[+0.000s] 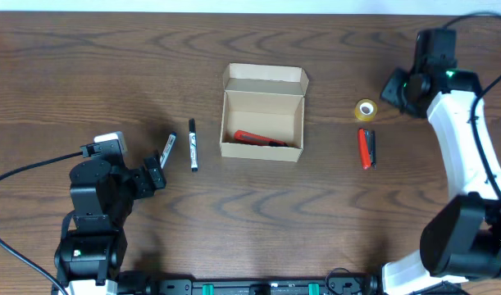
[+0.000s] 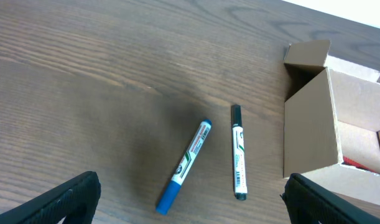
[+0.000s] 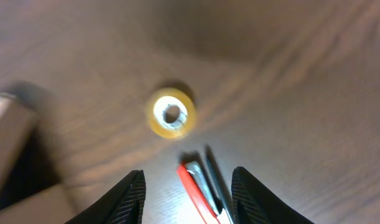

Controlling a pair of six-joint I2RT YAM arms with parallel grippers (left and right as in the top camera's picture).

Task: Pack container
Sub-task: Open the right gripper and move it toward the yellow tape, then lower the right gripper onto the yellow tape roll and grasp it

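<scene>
The container (image 1: 262, 124) is a tan cardboard box, open, flap lid folded back, at the table's middle; a red item (image 1: 258, 138) lies inside. It also shows in the left wrist view (image 2: 314, 124). A blue-capped marker (image 1: 167, 150) and a black-capped marker (image 1: 193, 144) lie left of it, both in the left wrist view (image 2: 186, 163) (image 2: 238, 152). My left gripper (image 2: 190, 202) is open and empty, short of the markers. A yellow tape roll (image 1: 365, 110) and a red-and-black tool (image 1: 367, 147) lie right of the box. My right gripper (image 3: 188, 196) is open, empty, above the tool (image 3: 199, 190) and the roll (image 3: 171, 113).
The right arm (image 1: 463, 139) runs along the right edge of the table. The left arm's base (image 1: 94, 213) sits at the front left, with a cable trailing left.
</scene>
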